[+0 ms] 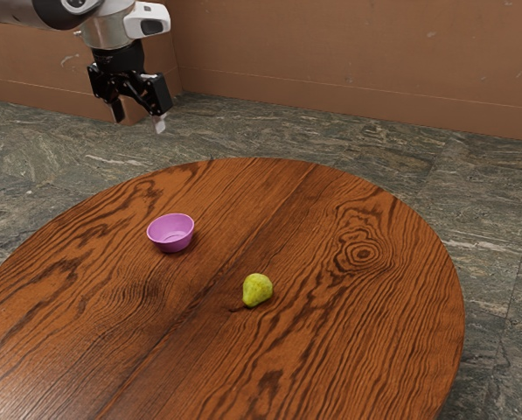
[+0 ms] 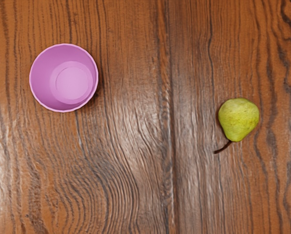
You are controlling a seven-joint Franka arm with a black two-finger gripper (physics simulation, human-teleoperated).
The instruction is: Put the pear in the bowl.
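You have the whole job ahead of you, as far as the pictures go. The pear (image 1: 257, 290) lies on its side on the counter (image 1: 330, 341), outside the bowl (image 1: 170, 234) and apart from it. Your claw (image 1: 139, 119) is up in the air in the exterior view, its two fingers spread wide, with nothing between them. The bowl stands upright, so I'd say it is ready to take the fruit as it is. What's left for you is to reach over the pear, lower, close on it, lift, carry it across and let go inside the rim.

The exterior view gives you the claw's height and opening, and the arm (image 1: 33, 12) coming in from the upper left. The wrist view looks down on things: you can see to the bowl's round floor (image 2: 73, 83), and the thin, bent stem (image 2: 223, 147) reads clearly against the wood. You also see a dark seam (image 2: 169, 131) running between pear and bowl. For your grip, I'd aim at the fat part of the body, clear of the stem; pinched near the narrow end, the pear could roll or swing out.
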